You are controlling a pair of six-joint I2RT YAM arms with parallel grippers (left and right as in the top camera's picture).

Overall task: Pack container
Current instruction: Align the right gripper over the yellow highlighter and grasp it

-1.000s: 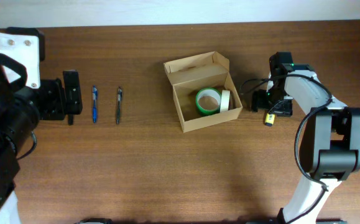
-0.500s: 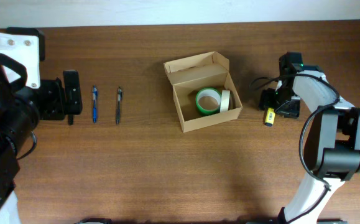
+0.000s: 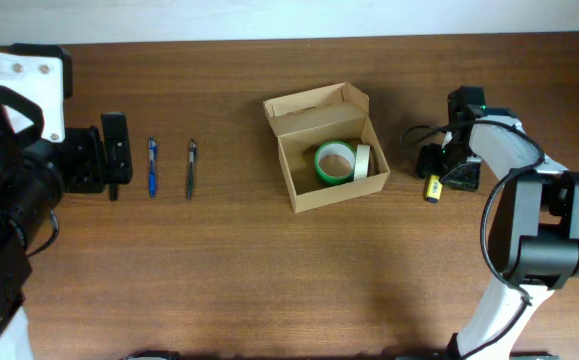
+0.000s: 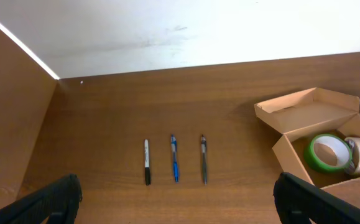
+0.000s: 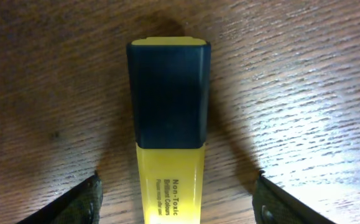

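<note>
Now my right claw [image 5: 178,200] has settled over the highlighter [image 5: 169,118], jaws apart astride it, not yet gripping: next item for the box [image 3: 337,193].

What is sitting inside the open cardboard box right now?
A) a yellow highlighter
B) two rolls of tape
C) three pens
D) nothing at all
B: the overhead view shows a green roll and a pale roll standing inside the container, while the blue pen and the yellow highlighter lie on the table outside it.
</note>
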